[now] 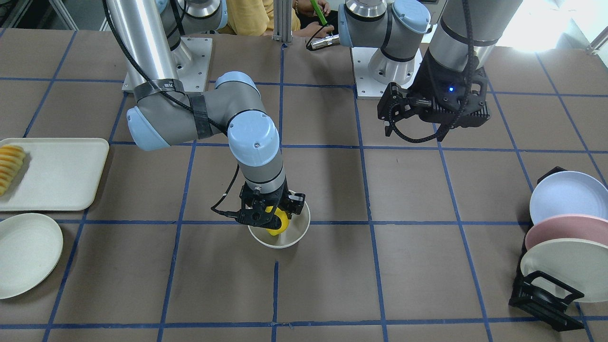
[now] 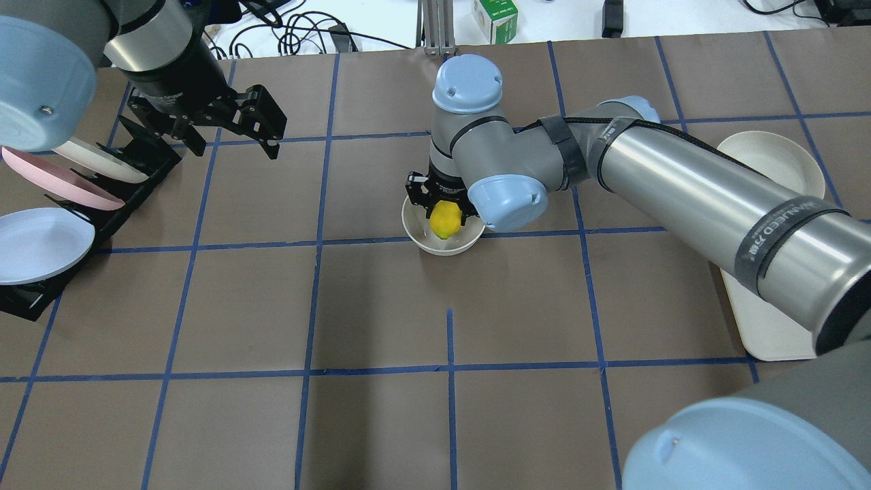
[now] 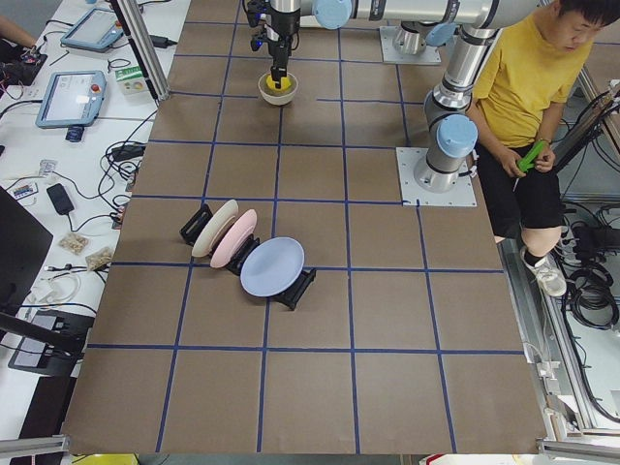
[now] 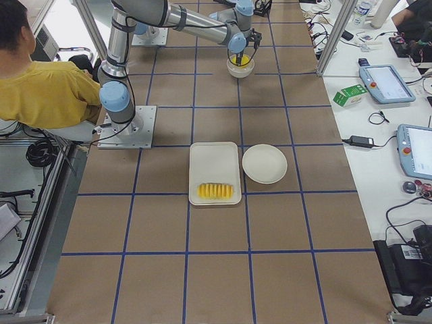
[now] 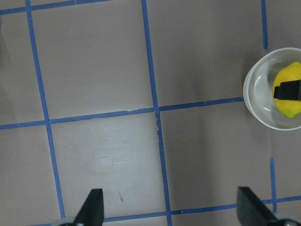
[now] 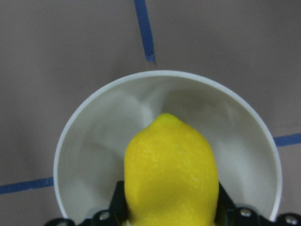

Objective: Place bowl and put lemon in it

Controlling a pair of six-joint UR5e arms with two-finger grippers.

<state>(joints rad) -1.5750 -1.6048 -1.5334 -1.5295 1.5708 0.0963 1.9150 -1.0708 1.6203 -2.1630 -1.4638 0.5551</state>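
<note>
The off-white bowl (image 1: 286,243) stands upright on the brown table near its middle, also in the overhead view (image 2: 442,247). My right gripper (image 1: 270,214) points straight down over it and is shut on the yellow lemon (image 1: 279,224). The lemon (image 6: 171,169) hangs in the bowl's mouth, inside the rim (image 6: 94,108); I cannot tell whether it touches the bottom. My left gripper (image 2: 262,129) is open and empty, held above the table near the plate rack. Its wrist view shows the bowl (image 5: 258,106) and lemon (image 5: 288,101) far off at the right edge.
A black rack (image 2: 102,218) with three pastel plates stands at the robot's far left. An off-white tray (image 1: 61,175) with a ridged bread roll and a flat plate (image 1: 23,254) lie at its far right. A seated person is behind the arm bases (image 3: 528,87).
</note>
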